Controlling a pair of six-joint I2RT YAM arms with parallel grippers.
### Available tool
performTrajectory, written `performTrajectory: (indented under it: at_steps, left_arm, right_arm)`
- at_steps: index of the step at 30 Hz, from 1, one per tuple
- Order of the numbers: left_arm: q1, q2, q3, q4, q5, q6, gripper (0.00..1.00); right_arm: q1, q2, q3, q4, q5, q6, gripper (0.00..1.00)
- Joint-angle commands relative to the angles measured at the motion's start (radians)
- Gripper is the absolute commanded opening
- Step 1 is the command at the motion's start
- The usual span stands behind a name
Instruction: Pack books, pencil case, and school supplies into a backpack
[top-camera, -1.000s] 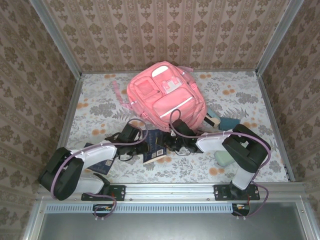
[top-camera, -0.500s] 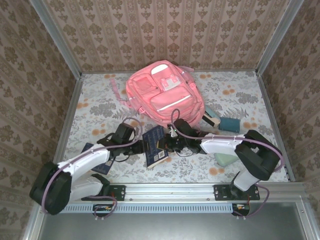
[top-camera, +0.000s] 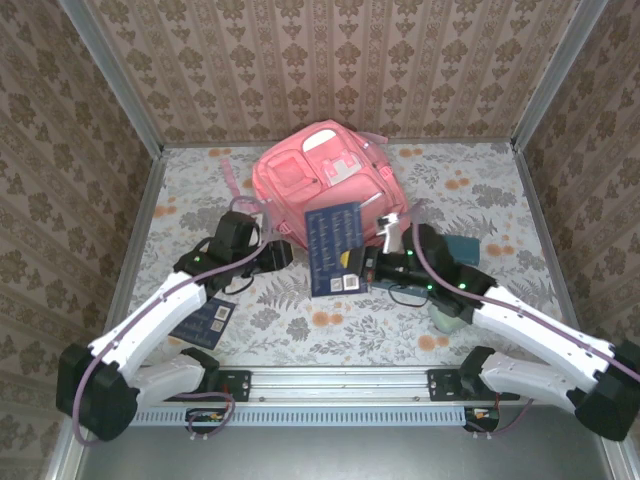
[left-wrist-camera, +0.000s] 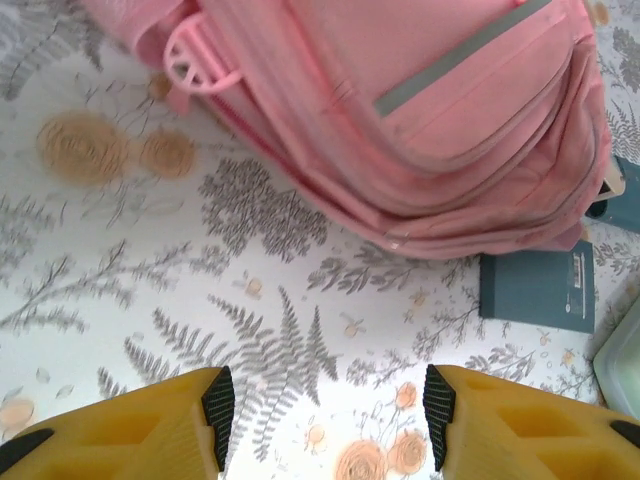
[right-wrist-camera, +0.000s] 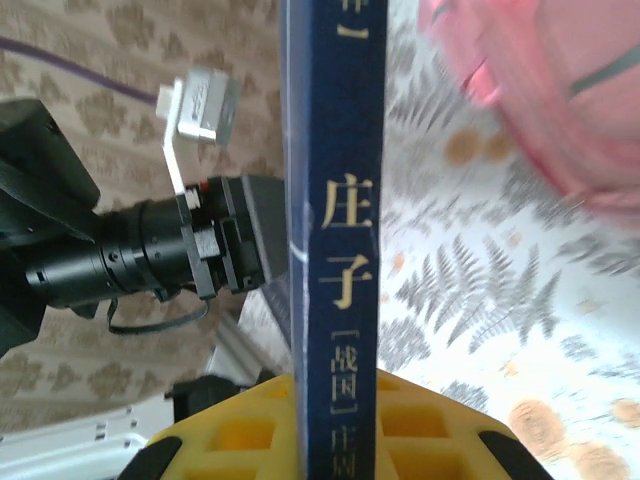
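The pouch (top-camera: 446, 319), near-right of the backpack (top-camera: 325, 180), is mostly covered by the right arm, so only a pale corner shows. One teal notebook (top-camera: 463, 247), just beside the backpack's near-right edge, is also partly behind that arm from above, and the left wrist view cuts it off at one end. One navy book (top-camera: 207, 322) lies flat on the floral table (left-wrist-camera: 250, 300), well near-left of the backpack, with a corner under the left arm. In the right wrist view the backpack is a blurred pink patch and the held book's spine runs out of frame at top and bottom. Counted, there are two navy books, two notebooks, one pouch and one backpack. The right gripper (right-wrist-camera: 335, 435) is clamped on the spine edge of the other book (top-camera: 335, 250), which is held in the air at the backpack's near end and hides part of it from above. The left gripper (left-wrist-camera: 325, 405) has its yellow fingers spread wide and holds nothing, over bare cloth just near-left of the backpack. The backpack lies front pockets up.
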Motion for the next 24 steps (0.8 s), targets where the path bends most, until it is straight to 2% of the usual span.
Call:
performTrajectory:
  at_steps: [1, 5, 11, 17, 24]
  left_arm:
    - [-0.045, 0.121, 0.111, 0.017, -0.015, 0.105, 0.55]
    - [-0.135, 0.326, 0.305, -0.032, -0.069, 0.242, 0.52]
    - [-0.212, 0.593, 0.559, -0.105, -0.142, 0.456, 0.5]
    - [-0.231, 0.787, 0.734, -0.141, -0.19, 0.599, 0.51]
    - [-0.274, 0.946, 0.858, -0.173, -0.232, 0.735, 0.57]
  right_arm:
    - [-0.078, -0.11, -0.018, -0.136, 0.13, -0.044, 0.0]
    - [-0.19, -0.26, -0.073, -0.213, 0.196, -0.026, 0.0]
    - [-0.279, -0.377, -0.088, -0.35, 0.239, -0.015, 0.0]
    - [-0.313, -0.446, -0.109, -0.405, 0.244, 0.013, 0.0]
    - [-0.325, -0.505, -0.134, -0.434, 0.244, 0.039, 0.0]
